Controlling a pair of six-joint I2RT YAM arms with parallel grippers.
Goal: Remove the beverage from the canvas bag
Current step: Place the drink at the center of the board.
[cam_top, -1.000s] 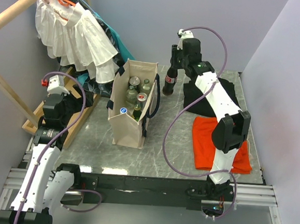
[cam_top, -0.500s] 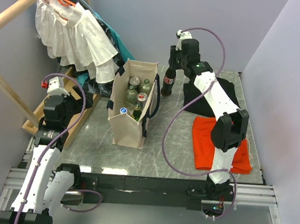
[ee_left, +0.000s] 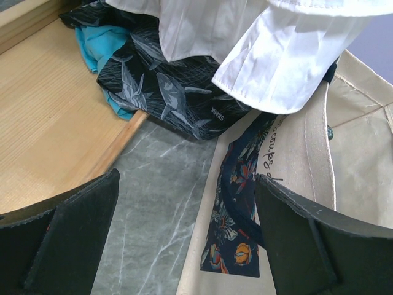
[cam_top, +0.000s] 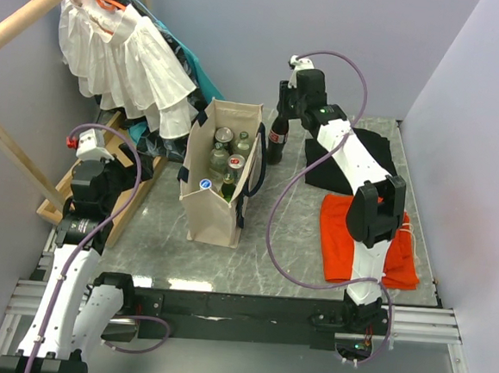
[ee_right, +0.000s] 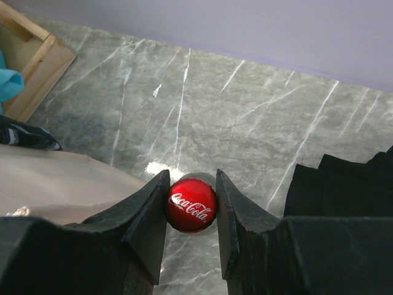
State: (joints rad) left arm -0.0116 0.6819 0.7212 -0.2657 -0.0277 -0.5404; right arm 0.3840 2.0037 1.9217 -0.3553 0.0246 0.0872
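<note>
The cream canvas bag (cam_top: 216, 203) with navy handles stands mid-table, several bottles and cans (cam_top: 225, 160) inside. Its side and floral strap show in the left wrist view (ee_left: 307, 153). My right gripper (cam_top: 283, 110) is shut on the neck of a dark Coca-Cola bottle (cam_top: 276, 138), upright just right of the bag's far corner. In the right wrist view the fingers (ee_right: 147, 218) clamp the red cap (ee_right: 191, 204). My left gripper (cam_top: 91, 170) is open and empty, left of the bag; in its own view it (ee_left: 184, 239) faces the bag's side.
White ruffled garment (cam_top: 126, 56) and dark patterned clothes hang at the back left over a wooden rack base (cam_top: 123, 198). A black cloth (cam_top: 368, 161) and a red cloth (cam_top: 366, 239) lie on the right of the marble table (cam_top: 288, 250).
My right gripper has lowered the cola bottle a little and moved it slightly leftward. The left arm has barely moved.
</note>
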